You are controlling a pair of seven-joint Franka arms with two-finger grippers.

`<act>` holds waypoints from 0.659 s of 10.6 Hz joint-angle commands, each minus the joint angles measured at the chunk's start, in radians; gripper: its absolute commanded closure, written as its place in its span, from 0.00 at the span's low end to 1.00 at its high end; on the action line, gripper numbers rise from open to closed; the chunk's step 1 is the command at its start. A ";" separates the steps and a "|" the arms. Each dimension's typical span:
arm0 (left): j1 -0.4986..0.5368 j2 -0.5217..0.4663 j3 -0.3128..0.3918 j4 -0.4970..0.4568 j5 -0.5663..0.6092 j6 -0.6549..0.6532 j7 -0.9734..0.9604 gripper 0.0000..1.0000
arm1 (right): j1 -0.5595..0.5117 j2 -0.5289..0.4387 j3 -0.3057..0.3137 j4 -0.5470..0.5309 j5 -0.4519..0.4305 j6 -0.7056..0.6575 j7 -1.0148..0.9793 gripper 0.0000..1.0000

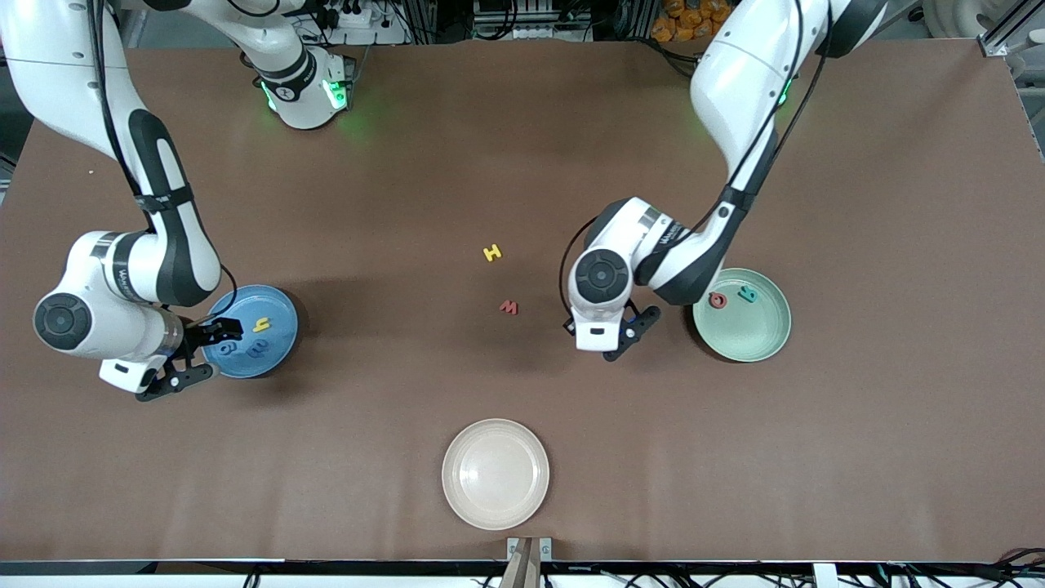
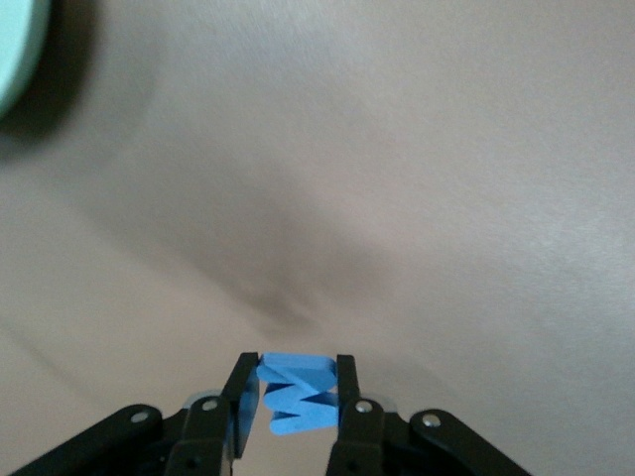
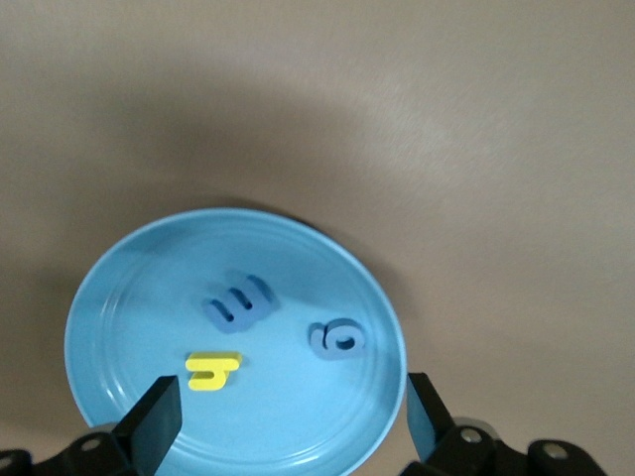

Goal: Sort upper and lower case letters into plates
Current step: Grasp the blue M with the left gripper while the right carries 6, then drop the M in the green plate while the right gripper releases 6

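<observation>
Brown table (image 1: pixel 857 163). Left arm bent at the elbow, left gripper (image 1: pixel 629 335) hanging over bare table beside the mint plate (image 1: pixel 763 347). Only the left wrist view shows its fingers clamped on a blue letter (image 2: pixel 298 397). Right gripper (image 1: pixel 196 353) spread wide over the blue plate (image 3: pixel 129 297) rim. Count: blue plate holds three letters, one yellow (image 3: pixel 212 371), two blue; mint plate two, red (image 1: pixel 718 300) and teal (image 1: pixel 747 294). Yellow H (image 1: pixel 491 253) and red M (image 1: pixel 509 307) lie mid-table. Cream plate (image 1: pixel 465 498) nearest the front camera.
</observation>
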 commanded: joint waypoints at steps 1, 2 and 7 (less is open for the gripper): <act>0.053 -0.137 -0.002 -0.181 0.019 0.000 0.179 0.82 | 0.023 0.000 0.006 0.044 0.009 -0.018 0.012 0.00; 0.078 -0.179 -0.002 -0.230 0.027 0.003 0.255 0.82 | 0.033 0.000 0.006 0.046 0.011 -0.015 0.044 0.00; 0.212 -0.371 0.004 -0.500 0.062 0.135 0.704 0.83 | 0.175 -0.002 0.030 0.052 0.017 0.002 0.230 0.00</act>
